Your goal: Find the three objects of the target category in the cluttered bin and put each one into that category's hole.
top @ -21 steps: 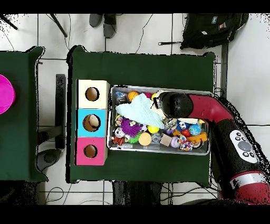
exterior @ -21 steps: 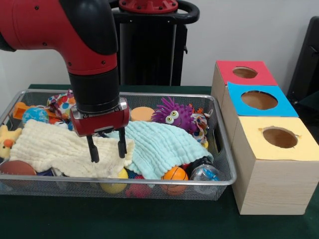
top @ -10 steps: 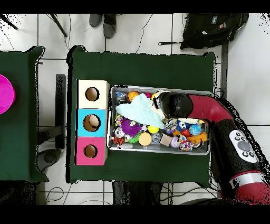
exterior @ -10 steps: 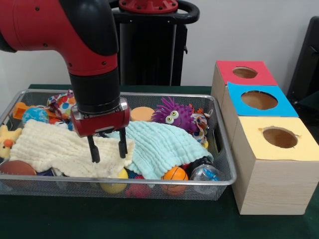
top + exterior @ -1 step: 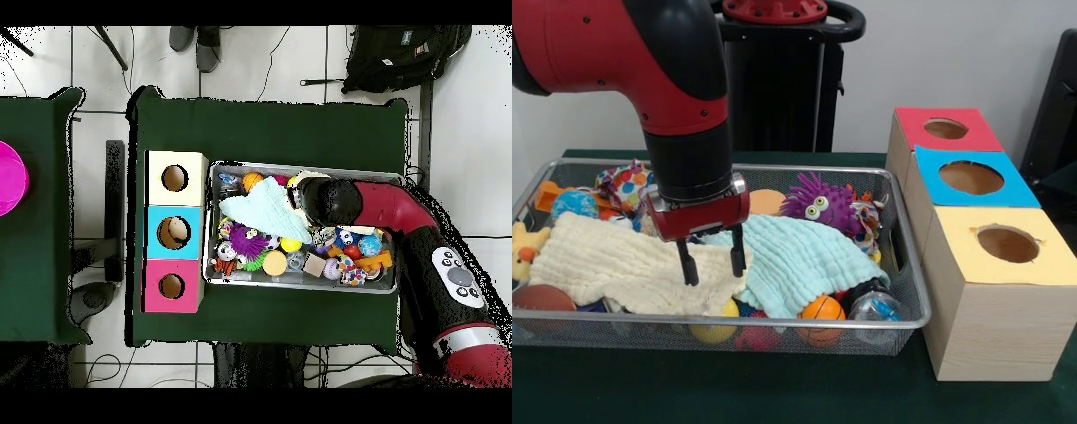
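Gripper is down in the wire mesh bin, black fingers spread apart with nothing between them, tips just at the cream waffle-weave cloth near its edge where it meets the light blue waffle-weave cloth. Contact with the cream cloth: can't tell from the front view. Overhead view only shows the arm's black wrist over that spot, gripper itself hidden. Blue cloth lies just beside the gripper toward the boxes. Under its front edge: small orange basketball, clear plastic ball, yellow ball. Behind the gripper: purple fuzzy monster toy with googly eyes and a flat orange disc. On the gripper's other side, away from the boxes: multicoloured patterned ball, blue ball, yellow plush duck, brown football at the bin's front corner. Outside the bin, well apart from the gripper, a row of three wooden boxes with round holes: yellow-topped box, blue-topped box, red-topped box. Which items are the target category: can't tell.
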